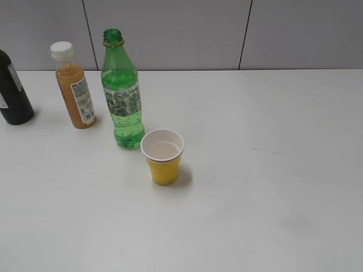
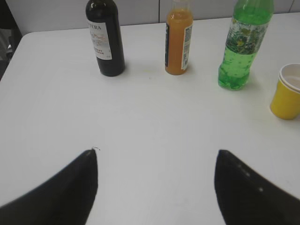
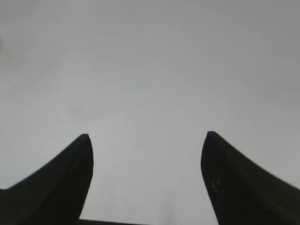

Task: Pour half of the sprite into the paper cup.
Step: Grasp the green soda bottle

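The sprite (image 1: 122,96), a tall capless green bottle with a green-and-white label, stands upright on the white table; it also shows in the left wrist view (image 2: 243,47). The yellow paper cup (image 1: 163,158) stands just right of and in front of it, upright; it shows at the right edge of the left wrist view (image 2: 287,93). My left gripper (image 2: 157,152) is open and empty, well short of the bottles. My right gripper (image 3: 146,137) is open and empty over bare table. Neither gripper shows in the exterior view.
An orange juice bottle with a white cap (image 1: 75,88) stands left of the sprite, also in the left wrist view (image 2: 178,40). A dark bottle (image 1: 12,93) stands at the far left, also in the left wrist view (image 2: 105,40). A grey wall (image 1: 227,34) runs behind the table.
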Robot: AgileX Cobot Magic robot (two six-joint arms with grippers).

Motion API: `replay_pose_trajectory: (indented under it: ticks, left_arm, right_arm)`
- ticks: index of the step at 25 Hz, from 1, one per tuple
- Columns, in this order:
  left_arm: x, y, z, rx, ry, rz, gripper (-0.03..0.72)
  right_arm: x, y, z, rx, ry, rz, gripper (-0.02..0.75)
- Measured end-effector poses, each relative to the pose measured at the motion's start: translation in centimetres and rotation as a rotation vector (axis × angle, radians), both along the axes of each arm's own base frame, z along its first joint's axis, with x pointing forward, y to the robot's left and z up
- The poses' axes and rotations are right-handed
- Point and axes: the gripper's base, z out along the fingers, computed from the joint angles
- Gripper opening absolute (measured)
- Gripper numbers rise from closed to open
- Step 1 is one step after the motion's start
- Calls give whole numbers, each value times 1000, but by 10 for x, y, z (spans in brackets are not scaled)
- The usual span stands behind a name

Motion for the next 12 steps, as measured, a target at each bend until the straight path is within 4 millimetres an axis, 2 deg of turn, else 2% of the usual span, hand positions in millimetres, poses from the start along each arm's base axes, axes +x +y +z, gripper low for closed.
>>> replay_pose_trajectory:
  ticks: [7, 12]
  left_arm:
    - [0, 0, 0, 0, 0, 0, 589]
    - [0, 0, 0, 0, 0, 0, 589]
  right_arm:
    - [-15, -2, 3, 11, -107, 0, 600]
    - [-23, -2, 3, 17, -160, 0, 605]
